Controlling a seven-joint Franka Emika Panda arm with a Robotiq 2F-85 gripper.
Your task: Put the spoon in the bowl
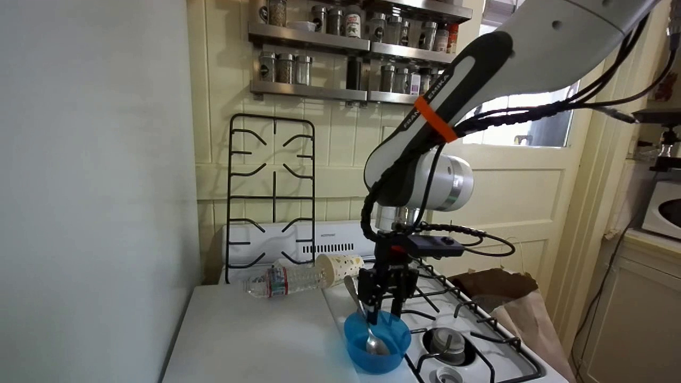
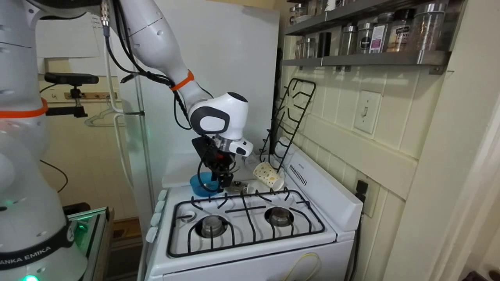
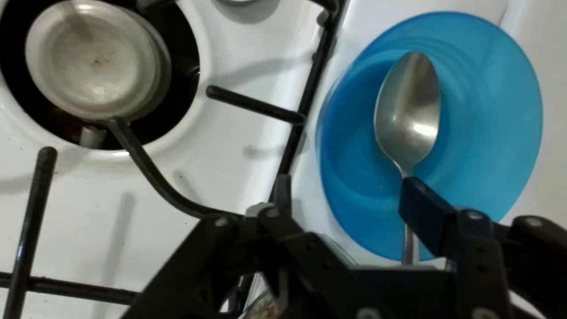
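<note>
the end effector gapes near the shiny silvery spoon in the blue bowl.

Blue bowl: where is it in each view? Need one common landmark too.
In an exterior view: blue bowl low in the picture, just right of centre.
In an exterior view: blue bowl left of centre, below mid-height.
Wrist view: blue bowl in the right half, from near the top edge to below mid-height.
Shared landmark: the black stovetop grate, beside the blue bowl in all three.
</note>
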